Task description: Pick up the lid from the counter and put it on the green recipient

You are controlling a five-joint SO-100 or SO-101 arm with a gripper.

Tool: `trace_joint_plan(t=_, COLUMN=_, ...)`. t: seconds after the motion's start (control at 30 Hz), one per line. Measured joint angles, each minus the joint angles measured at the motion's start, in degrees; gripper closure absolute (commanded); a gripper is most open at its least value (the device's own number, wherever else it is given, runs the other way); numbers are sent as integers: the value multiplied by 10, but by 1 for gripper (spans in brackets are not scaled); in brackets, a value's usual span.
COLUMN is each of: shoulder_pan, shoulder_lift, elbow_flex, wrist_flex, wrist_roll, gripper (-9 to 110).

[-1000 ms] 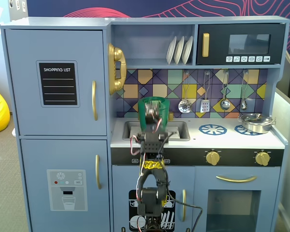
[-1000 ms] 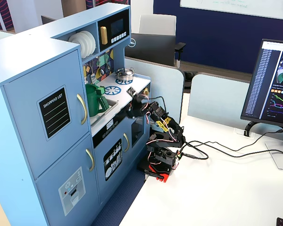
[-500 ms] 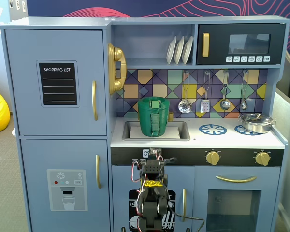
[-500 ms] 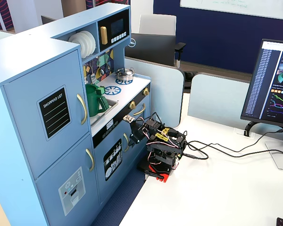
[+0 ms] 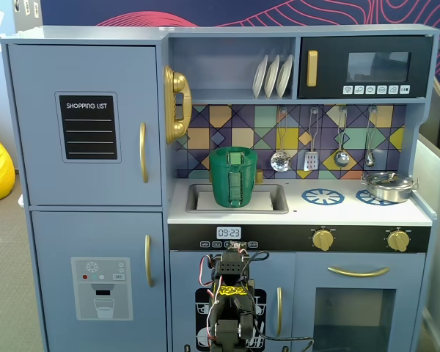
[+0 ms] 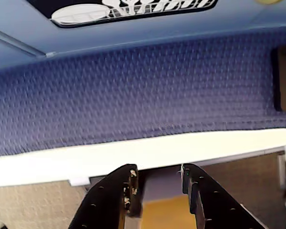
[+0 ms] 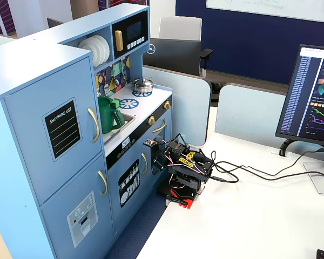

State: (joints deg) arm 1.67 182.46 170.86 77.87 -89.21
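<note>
The green recipient [image 5: 233, 180] stands upright in the sink recess of the white counter [image 5: 367, 214]; it also shows in a fixed view from the side [image 7: 109, 116]. A flat green lid with a raised knob [image 5: 235, 156] seems to lie across the pot's mouth. No lid lies on the counter. My arm [image 5: 231, 297] is folded low in front of the kitchen's lower doors, far below the pot. In the wrist view my gripper [image 6: 158, 174] is open and empty and points down past the white table edge [image 6: 86, 160].
A shiny steel pot [image 5: 389, 185] sits on the right burner print. A blue burner print [image 5: 323, 196] lies beside the sink. Utensils hang on the back wall. Cables [image 7: 248, 172] run across the white table to a monitor [image 7: 312, 97].
</note>
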Motion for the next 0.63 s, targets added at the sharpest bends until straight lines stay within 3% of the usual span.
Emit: trace_joint_plan(t=0.63, shoulder_pan=33, shoulder_lift=0, elbow_flex=0, wrist_flex=0, wrist_roll=4, gripper=98)
